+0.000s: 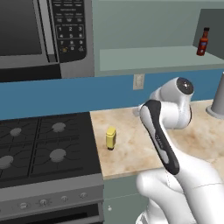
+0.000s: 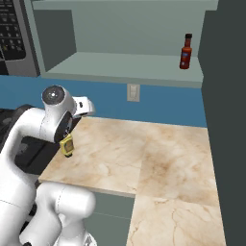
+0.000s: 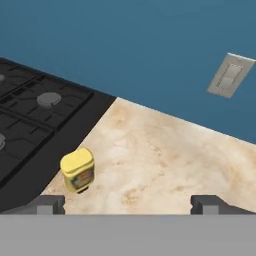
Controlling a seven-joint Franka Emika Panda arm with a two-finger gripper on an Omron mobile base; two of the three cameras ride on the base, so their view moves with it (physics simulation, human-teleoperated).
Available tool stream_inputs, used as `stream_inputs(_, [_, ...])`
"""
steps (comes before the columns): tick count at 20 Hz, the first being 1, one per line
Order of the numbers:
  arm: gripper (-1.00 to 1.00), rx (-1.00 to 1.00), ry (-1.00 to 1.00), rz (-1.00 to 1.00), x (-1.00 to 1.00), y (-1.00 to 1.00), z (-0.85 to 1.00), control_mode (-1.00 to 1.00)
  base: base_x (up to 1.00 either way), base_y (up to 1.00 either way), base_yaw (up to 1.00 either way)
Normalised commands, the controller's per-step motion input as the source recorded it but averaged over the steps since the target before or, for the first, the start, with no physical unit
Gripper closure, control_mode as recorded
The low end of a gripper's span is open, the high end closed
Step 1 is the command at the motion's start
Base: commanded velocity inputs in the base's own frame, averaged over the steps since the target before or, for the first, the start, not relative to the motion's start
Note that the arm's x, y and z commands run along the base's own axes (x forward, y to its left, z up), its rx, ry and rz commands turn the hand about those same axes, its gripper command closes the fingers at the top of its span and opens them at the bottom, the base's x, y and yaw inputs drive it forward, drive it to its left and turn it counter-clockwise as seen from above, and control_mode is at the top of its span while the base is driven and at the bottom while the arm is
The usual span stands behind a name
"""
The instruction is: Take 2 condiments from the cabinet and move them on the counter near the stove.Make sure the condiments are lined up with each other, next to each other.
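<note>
The yellow mustard bottle (image 1: 110, 138) (image 2: 67, 145) (image 3: 78, 170) stands upright on the marbled counter (image 1: 131, 151) (image 2: 153, 158) (image 3: 165, 155), close to the right edge of the black stove (image 1: 39, 144) (image 3: 35, 115). The dark red hot-sauce bottle (image 1: 202, 42) (image 2: 186, 52) stands on the open shelf of the cabinet (image 1: 148, 57) (image 2: 115, 65), far right. My gripper (image 3: 132, 205) hovers above the counter, open, its fingertips (image 3: 50, 204) wide apart with nothing between them. The yellow bottle sits just ahead of the left fingertip, apart from it.
A black-and-silver microwave (image 1: 43, 30) hangs above the stove. A wall outlet (image 1: 138, 81) (image 2: 133, 92) (image 3: 229, 76) sits on the blue backsplash. Nothing stands at the counter's right end. A dark tall panel (image 2: 226, 120) bounds the right side.
</note>
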Motion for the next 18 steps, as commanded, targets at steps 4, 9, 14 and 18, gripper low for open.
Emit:
stream_inputs(4, [-1.00, -0.01, 0.00, -0.08, -0.16, 0.00, 0.00, -1.00, 0.00, 0.00, 0.00])
stream_inputs(9, [-1.00, 0.00, 0.00, -0.16, -0.16, -0.15, 0.00, -1.00, 0.00, 0.00, 0.00])
stream_inputs(14, [-1.00, 0.02, -0.11, -0.24, -0.26, -0.28, 0.07, -1.00, 0.00, 0.00, 0.00])
stream_inputs(18, [-1.00, 0.03, -0.12, -0.24, -0.18, -0.36, 0.31, -1.00, 0.00, 0.00, 0.00])
